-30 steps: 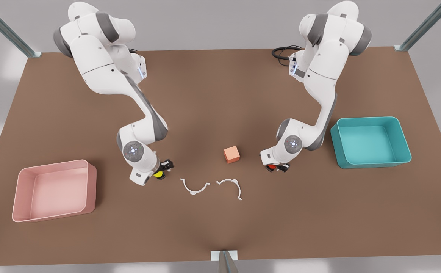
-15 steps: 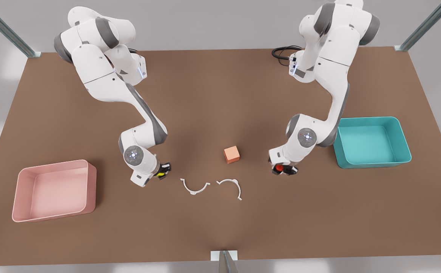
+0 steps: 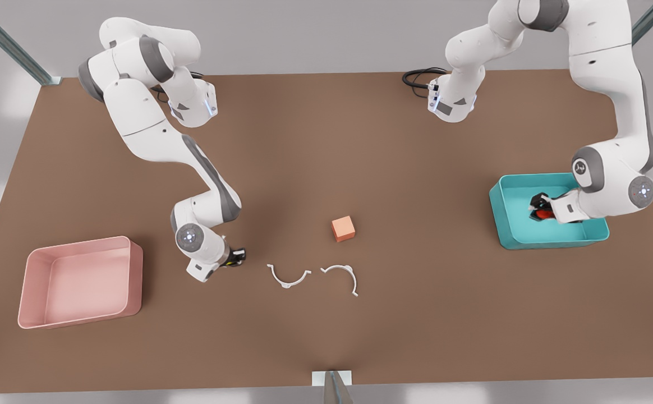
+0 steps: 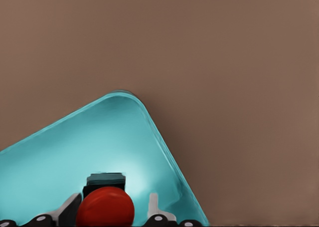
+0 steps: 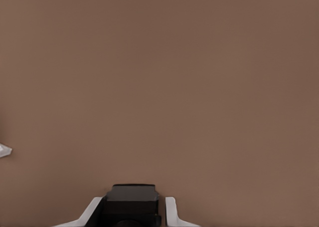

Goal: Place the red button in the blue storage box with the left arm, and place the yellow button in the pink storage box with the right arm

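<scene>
On the front view's right, my left gripper [image 3: 538, 212] hangs above the inside of the blue storage box [image 3: 551, 241], shut on the red button [image 3: 542, 214]. In the left wrist view the red button [image 4: 105, 208] sits between the fingers of the left gripper [image 4: 113, 201], with the blue storage box's [image 4: 124, 137] floor below it. On the front view's left, my right gripper [image 3: 235, 257] is low over the table, shut on the yellow button [image 3: 238, 259]. The right wrist view shows the button's black base [image 5: 132, 201]. The pink storage box [image 3: 137, 280] stands to the front view's left of that gripper.
An orange cube [image 3: 343, 228] sits mid-table. Two white curved clips [image 3: 288, 277] [image 3: 342, 276] lie in front of it, close to the right gripper. A black cable [image 3: 419, 76] lies at the back by the arm's base.
My left gripper has carried the red button from the table beside the cube to above the blue storage box. The right gripper with the yellow button has shifted slightly toward the front view's left.
</scene>
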`<action>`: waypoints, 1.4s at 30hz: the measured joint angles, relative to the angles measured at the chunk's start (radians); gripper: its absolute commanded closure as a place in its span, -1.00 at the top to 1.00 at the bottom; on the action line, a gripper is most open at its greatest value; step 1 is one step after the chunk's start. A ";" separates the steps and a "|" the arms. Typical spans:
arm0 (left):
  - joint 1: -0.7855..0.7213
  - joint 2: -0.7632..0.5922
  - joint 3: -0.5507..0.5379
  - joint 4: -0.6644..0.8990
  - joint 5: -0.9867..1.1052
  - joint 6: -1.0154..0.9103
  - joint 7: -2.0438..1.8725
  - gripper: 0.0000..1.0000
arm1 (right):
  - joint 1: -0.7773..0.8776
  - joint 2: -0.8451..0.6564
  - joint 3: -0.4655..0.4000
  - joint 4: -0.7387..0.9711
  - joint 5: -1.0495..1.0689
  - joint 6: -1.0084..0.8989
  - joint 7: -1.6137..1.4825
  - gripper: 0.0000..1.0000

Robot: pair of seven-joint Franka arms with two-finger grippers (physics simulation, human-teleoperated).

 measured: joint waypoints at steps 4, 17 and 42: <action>-0.078 0.006 -0.004 0.110 0.016 -0.106 0.040 1.00 | 0.002 0.000 0.001 -0.004 0.003 0.007 -0.006 0.03; -0.269 -0.082 -0.005 0.549 -0.016 -0.358 -0.360 1.00 | -0.124 -0.226 0.024 0.024 0.006 -0.101 -0.042 -0.02; -0.280 -0.053 -0.007 0.598 -0.001 -0.454 -0.696 1.00 | -0.540 -0.101 0.021 0.276 -0.015 -0.363 -0.501 1.00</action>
